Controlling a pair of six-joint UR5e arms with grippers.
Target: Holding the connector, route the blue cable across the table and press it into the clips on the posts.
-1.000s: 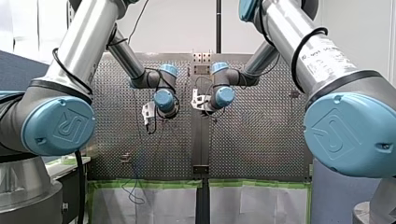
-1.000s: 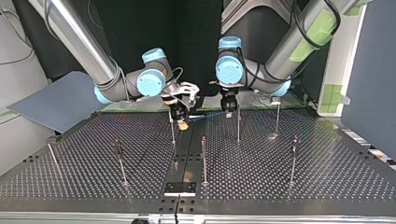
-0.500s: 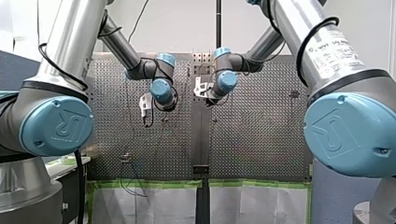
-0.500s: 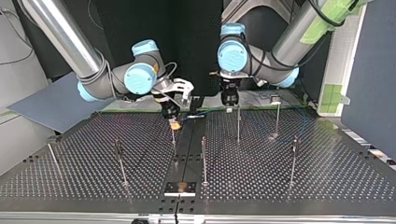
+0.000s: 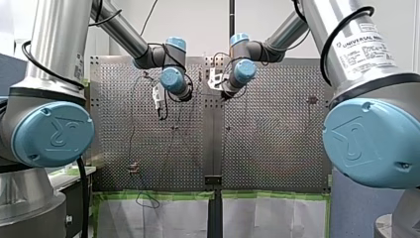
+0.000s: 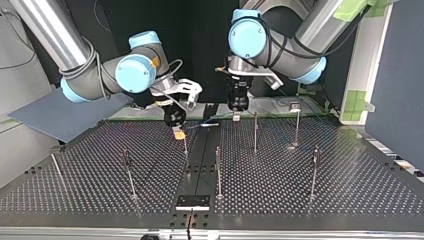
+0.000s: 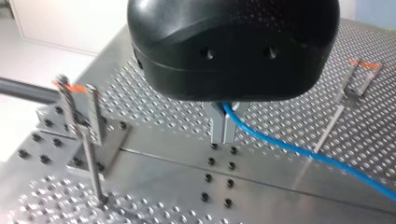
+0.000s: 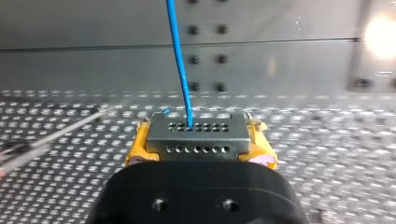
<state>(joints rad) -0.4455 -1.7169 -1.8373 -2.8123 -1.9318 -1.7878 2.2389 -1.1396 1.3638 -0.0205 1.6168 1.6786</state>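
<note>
Posts (image 6: 255, 132) flanking the blue cable (image 7: 299, 150)

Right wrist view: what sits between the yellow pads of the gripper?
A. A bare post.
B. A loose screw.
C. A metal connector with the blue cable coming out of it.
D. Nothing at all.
C: the connector, a grey block with rows of small holes, sits clamped between the pads of my right gripper, and the cable runs out of it.

Blue cable (image 7: 289, 148) end beyond view's edge
</note>
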